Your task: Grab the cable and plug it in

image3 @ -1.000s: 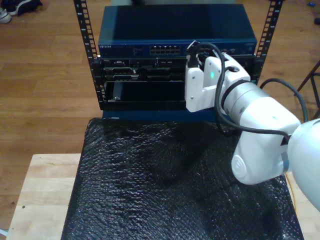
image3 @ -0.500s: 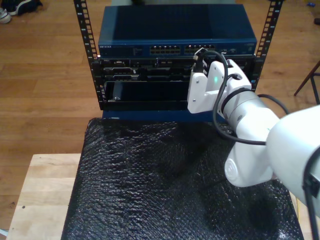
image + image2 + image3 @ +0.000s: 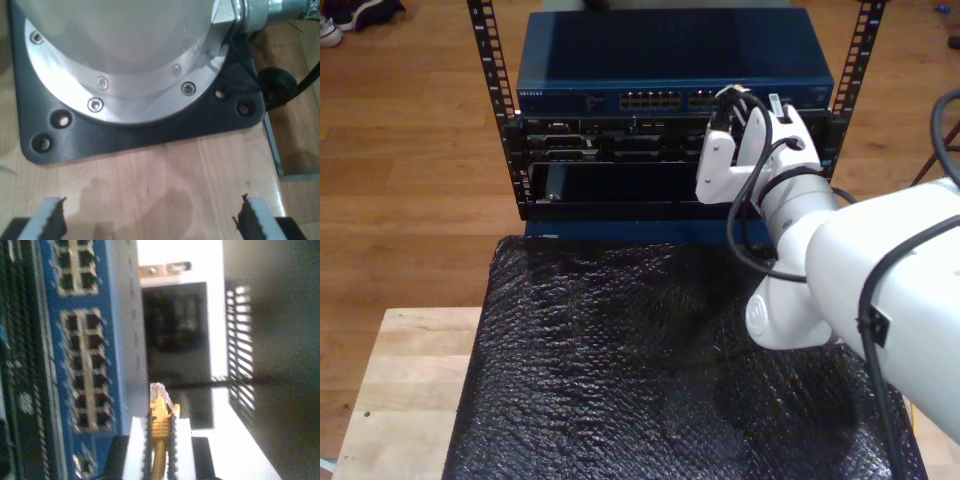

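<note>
Since the earlier frames, the arm has moved toward the exterior view's right and closer to the switch [image 3: 675, 75]. My second gripper [image 3: 160, 432] clamps the cable [image 3: 160, 440], plug tip just before the port rows [image 3: 90, 370]. My first gripper [image 3: 150, 220] stands wide over a wooden table [image 3: 160, 175]. Switch lettering reads "NETGEAR".
</note>
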